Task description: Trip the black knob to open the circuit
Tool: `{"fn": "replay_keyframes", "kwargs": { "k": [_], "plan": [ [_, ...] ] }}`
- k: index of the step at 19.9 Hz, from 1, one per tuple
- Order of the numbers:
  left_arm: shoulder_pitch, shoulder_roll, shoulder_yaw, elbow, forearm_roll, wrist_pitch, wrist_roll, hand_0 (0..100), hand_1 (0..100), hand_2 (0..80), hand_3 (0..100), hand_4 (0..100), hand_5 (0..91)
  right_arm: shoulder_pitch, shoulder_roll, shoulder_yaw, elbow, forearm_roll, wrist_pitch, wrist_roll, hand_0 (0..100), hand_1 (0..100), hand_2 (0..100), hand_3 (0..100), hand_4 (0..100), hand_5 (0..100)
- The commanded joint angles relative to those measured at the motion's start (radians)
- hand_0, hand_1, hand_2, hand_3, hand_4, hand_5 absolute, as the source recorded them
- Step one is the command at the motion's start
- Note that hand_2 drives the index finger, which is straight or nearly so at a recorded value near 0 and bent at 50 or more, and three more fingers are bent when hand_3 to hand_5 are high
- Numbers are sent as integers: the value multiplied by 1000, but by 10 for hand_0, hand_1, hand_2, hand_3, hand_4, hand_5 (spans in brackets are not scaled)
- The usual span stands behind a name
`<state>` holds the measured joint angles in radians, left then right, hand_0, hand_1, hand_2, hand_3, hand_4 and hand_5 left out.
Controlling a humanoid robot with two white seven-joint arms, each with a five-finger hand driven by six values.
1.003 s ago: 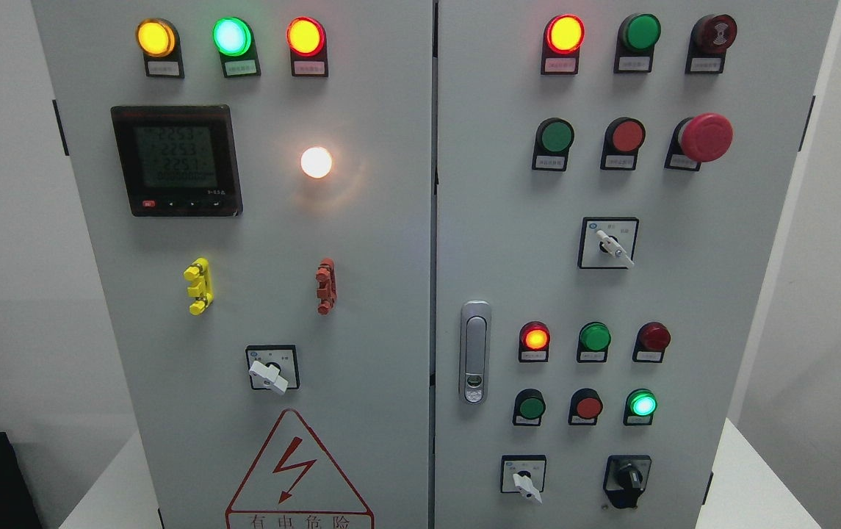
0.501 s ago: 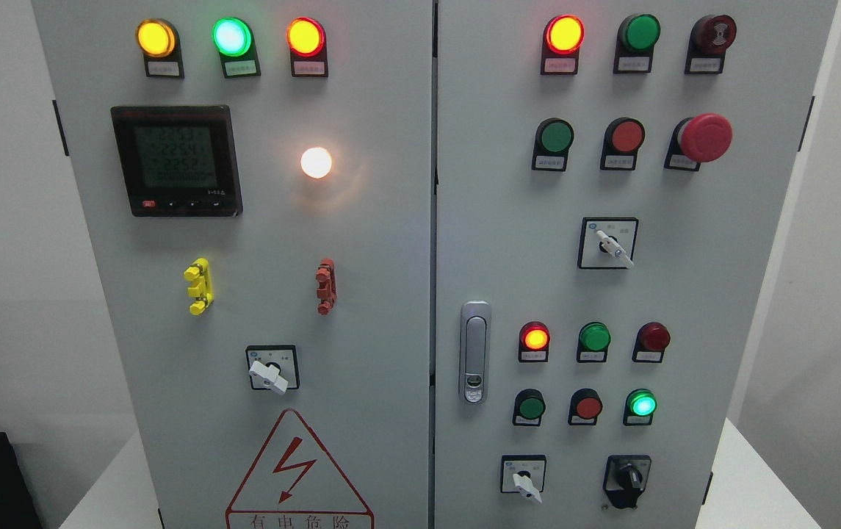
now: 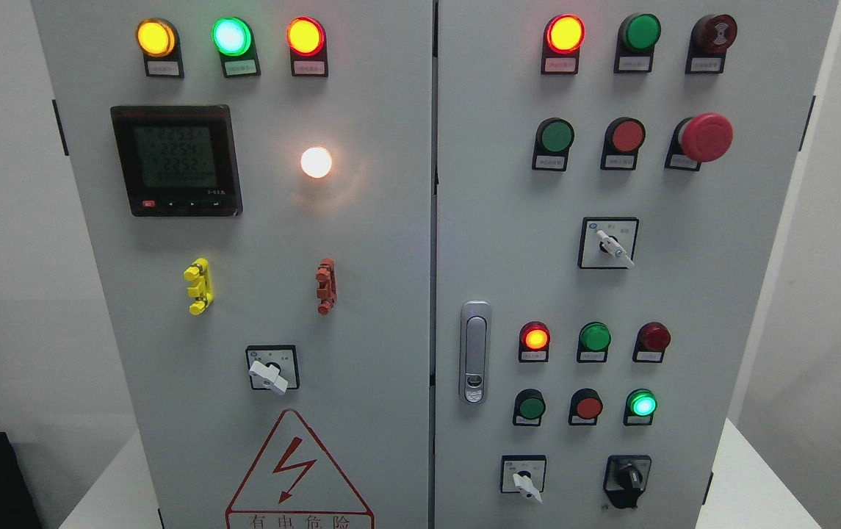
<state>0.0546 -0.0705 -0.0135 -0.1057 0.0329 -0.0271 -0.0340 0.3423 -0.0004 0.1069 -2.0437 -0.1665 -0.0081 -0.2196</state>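
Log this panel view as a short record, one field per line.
target: black knob, bottom right of the right door, untouched
neighbour: white selector switch to its left
lit lamp above: green indicator
emergency stop: red mushroom button, upper right
door latch: silver handle, left edge of right door
left door: meter display, lit white lamp
hands: neither in view

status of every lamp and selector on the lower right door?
red lamp: lit
green lamp: unlit
dark red lamp: unlit
bottom green lamp: lit
white selector: pointing lower right
black knob: handle about vertical, untouched
robot hands: not in view
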Motion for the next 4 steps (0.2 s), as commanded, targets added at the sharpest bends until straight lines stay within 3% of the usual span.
{"fn": "replay_keyframes", "kwargs": {
  "k": [1,4],
  "plan": [
    [-2,0,1,0,2,-2,0,120,389,0,0,0,0,-2,3,2,-27,-2,-15,8,0,32,0,12,0,0],
    [-2,0,1,0,2,-2,0,120,389,0,0,0,0,-2,3,4,-27,-2,-15,8,0,32,0,10,0,0]
  ]
}}
